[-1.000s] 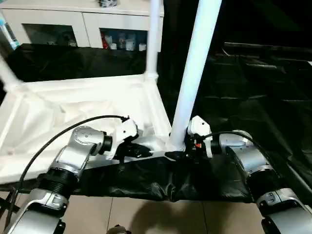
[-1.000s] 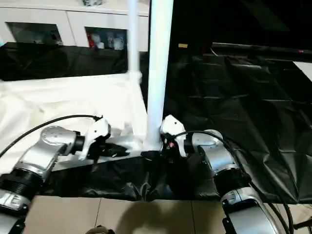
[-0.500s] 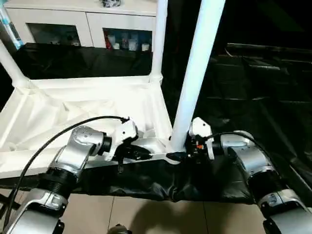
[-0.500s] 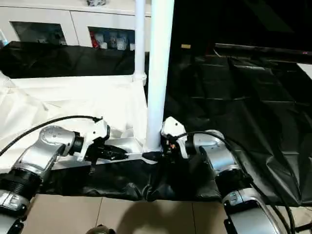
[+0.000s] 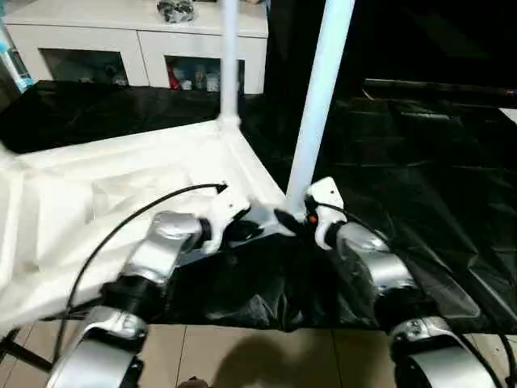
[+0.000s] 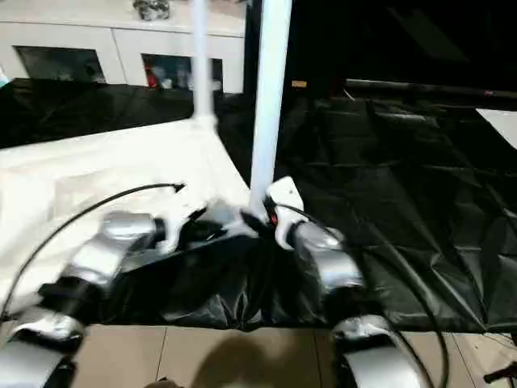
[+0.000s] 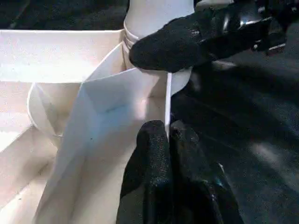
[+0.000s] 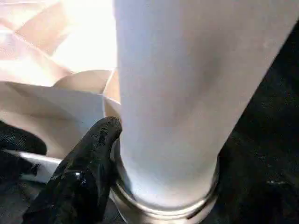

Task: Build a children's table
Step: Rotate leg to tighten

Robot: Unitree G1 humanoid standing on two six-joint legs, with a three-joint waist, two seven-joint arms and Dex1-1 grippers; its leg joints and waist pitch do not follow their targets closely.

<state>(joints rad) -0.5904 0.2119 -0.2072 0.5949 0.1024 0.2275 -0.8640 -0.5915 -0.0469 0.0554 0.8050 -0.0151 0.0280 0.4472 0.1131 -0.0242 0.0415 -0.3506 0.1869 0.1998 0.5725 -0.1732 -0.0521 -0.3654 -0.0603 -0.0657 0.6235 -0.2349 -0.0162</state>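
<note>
The white table top (image 5: 121,186) lies upside down on a black sheet. Three white legs stand up from it, a near leg (image 5: 319,97) in the front right corner socket, a far leg (image 5: 229,65) behind it and one at the left, mostly out of view. My left gripper (image 7: 167,129) is shut on the thin front rim just beside that socket. My right gripper (image 5: 289,220) is at the near leg's base. One of its fingers (image 8: 88,163) presses against the flared end, and the other is hidden behind the leg.
A black sheet (image 5: 420,162) covers the work surface under and to the right of the table. A white cabinet with glass doors (image 5: 137,40) stands at the back left. Tan floor tiles (image 5: 242,356) show in front of the sheet.
The view has shifted and both arms have drawn in. The table top has swung, so the far leg now stands further left of the near leg. Both grippers stay at the front corner.
</note>
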